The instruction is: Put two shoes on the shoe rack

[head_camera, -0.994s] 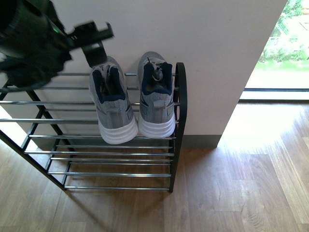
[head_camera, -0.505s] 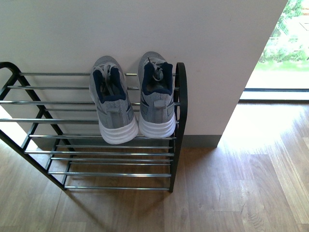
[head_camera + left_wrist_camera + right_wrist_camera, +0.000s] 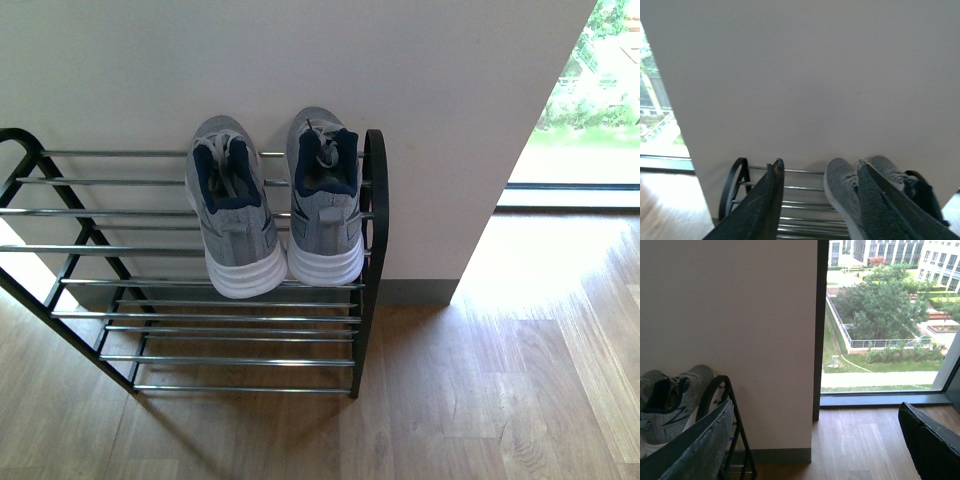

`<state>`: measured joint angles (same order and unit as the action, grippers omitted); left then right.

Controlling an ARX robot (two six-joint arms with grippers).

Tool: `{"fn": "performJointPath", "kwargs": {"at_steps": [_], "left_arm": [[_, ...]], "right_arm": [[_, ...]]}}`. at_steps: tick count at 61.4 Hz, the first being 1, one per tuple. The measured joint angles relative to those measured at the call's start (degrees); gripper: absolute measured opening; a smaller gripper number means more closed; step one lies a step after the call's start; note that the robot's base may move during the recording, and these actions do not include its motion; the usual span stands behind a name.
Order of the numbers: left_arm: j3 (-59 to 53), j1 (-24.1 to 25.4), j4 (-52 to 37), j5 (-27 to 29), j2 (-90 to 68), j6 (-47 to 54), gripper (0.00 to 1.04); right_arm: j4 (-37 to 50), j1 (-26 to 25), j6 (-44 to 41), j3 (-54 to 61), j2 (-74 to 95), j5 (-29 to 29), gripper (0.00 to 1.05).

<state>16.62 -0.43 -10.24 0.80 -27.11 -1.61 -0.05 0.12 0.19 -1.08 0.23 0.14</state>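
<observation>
Two grey knit sneakers with white soles stand side by side, heels toward me, on the top tier at the right end of the shoe rack: the left sneaker and the right sneaker. Neither gripper shows in the front view. In the left wrist view my left gripper is closing and holds nothing, hanging in front of the rack and apart from the sneakers. My right gripper is open and empty, with the sneakers and the rack's side piece off to one side.
The rack stands against a white wall with a grey baseboard. Wooden floor spreads in front and to the right. A floor-length window lies at the far right. The lower tiers hold nothing.
Two seconds ago my left arm hung at the top left of the front view by the left sneaker. It has since drawn back out of that view. The sneakers have not moved.
</observation>
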Motion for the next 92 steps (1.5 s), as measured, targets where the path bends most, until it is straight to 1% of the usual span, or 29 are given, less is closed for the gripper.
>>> {"fn": "performJointPath", "kwargs": {"at_steps": [7, 29, 65, 69, 72, 92], "left_arm": [[-4.04, 0.13, -0.94, -0.79, 2.91, 0.61, 0.01], [-9.90, 0.17, -1.22, -0.79, 8.85, 0.96, 0.01], [-13.88, 0.17, 1.81, -0.79, 16.24, 0.96, 0.01], [-14.08, 0.17, 7.65, -0.76, 20.70, 0.96, 0.01], [-15.43, 0.17, 9.75, -0.79, 24.37, 0.98, 0.01], [-15.82, 0.24, 10.29, -0.70, 26.10, 1.07, 0.01]], "right_arm": [[0.00, 0.00, 0.00, 0.00, 0.00, -0.02, 0.96], [0.00, 0.00, 0.00, 0.00, 0.00, -0.02, 0.96], [0.00, 0.00, 0.00, 0.00, 0.00, -0.02, 0.96], [0.00, 0.00, 0.00, 0.00, 0.00, -0.02, 0.96], [0.00, 0.00, 0.00, 0.00, 0.02, 0.00, 0.96], [0.00, 0.00, 0.00, 0.00, 0.00, -0.04, 0.96]]}}
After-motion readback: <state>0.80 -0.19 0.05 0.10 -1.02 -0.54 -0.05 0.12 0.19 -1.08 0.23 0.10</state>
